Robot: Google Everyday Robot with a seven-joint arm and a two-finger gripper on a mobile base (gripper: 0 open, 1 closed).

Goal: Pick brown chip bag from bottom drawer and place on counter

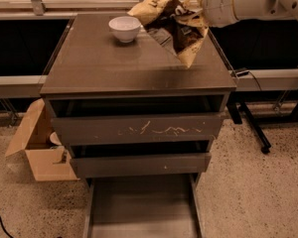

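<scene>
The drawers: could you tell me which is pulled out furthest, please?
The bottom drawer, its tray extended far forward; the scratched-front drawer and middle drawer barely protrude. The gripper holds the brown chip bag over the counter.

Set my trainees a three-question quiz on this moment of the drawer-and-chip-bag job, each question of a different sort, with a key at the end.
1. True or false: the bottom drawer stands pulled out with nothing showing in it.
2. Where is the brown chip bag? A: held up by the gripper over the back right of the counter. B: lying in a drawer. C: on the floor.
3. Name the item standing on the counter near its back edge.
Key: 1 true. 2 A. 3 the white bowl.
</scene>
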